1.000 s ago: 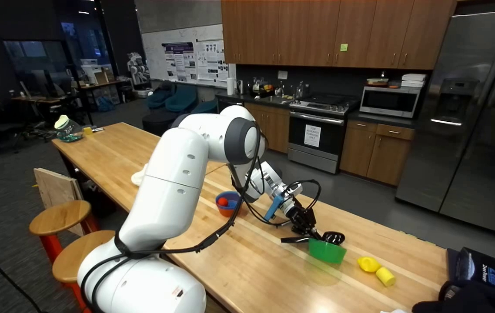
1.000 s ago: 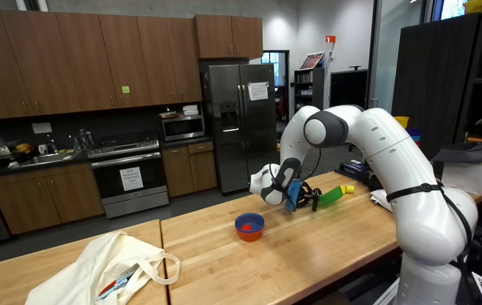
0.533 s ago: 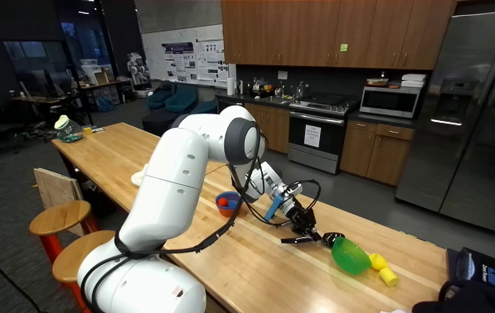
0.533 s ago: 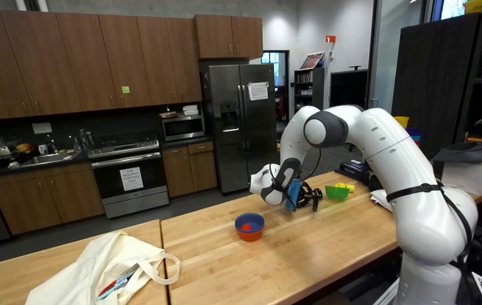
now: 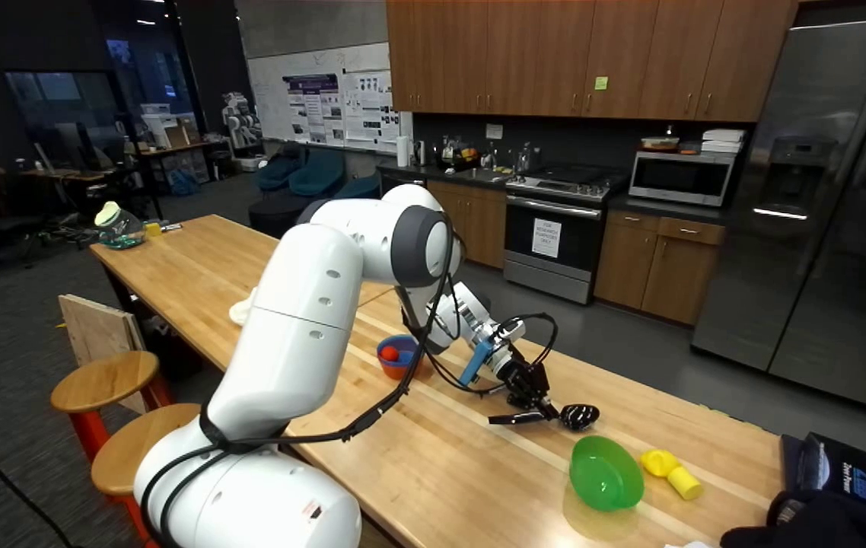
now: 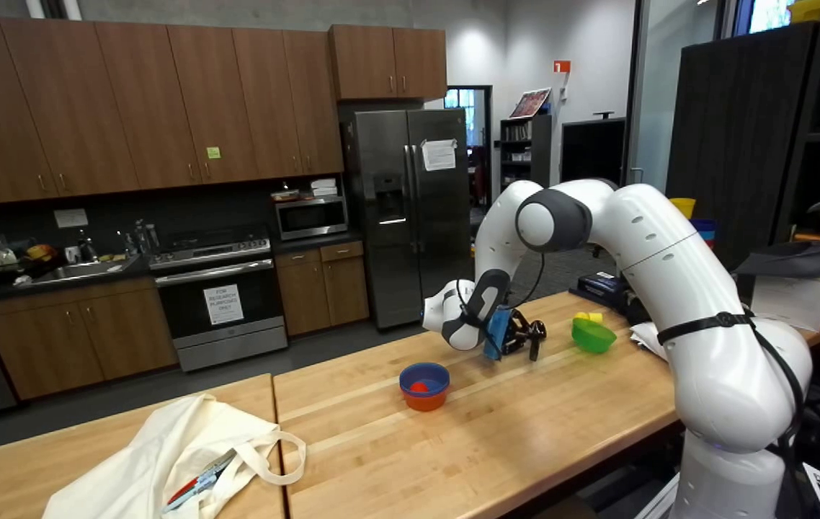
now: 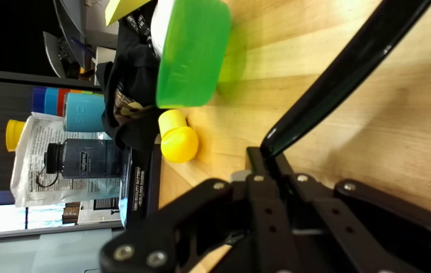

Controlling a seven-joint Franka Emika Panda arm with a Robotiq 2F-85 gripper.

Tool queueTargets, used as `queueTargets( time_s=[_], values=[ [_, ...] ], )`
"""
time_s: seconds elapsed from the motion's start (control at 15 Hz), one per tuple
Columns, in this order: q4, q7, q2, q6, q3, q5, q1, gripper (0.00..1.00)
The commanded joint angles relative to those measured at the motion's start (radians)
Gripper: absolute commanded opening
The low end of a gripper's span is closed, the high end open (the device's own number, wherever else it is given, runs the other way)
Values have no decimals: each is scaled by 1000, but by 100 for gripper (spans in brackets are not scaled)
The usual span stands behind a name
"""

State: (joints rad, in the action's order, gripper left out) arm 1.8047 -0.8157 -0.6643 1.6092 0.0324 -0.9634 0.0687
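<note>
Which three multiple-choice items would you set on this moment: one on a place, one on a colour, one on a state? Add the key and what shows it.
1. Where is the red ball relative to the blue bowl?
A) beside it
B) inside it
C) underneath it

2. What colour is the bowl near the yellow pieces?
A) orange
B) white
C) green

3. What is the state of the tool?
A) shut on a black utensil
B) wide open
C) shut on nothing

Key:
1: B, since in both exterior views the ball shows within the rim.
2: C, since it looks green in both exterior views and the wrist view.
3: A, since the wrist view shows the black handle clamped at the tip.
</note>
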Motion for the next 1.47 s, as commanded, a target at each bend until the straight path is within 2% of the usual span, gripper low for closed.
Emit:
queueTargets(
  time_s=[0.0,0.47,0.8,1.4],
  values=[
    [50,-45,34,3,-14,-12,47,2],
    [77,-96,65,-56,-73,-6,158,2],
    [60,-107,69,-36,-105,45,158,2],
    [71,-52,135,-2,-101,107,136,2]
  ],
)
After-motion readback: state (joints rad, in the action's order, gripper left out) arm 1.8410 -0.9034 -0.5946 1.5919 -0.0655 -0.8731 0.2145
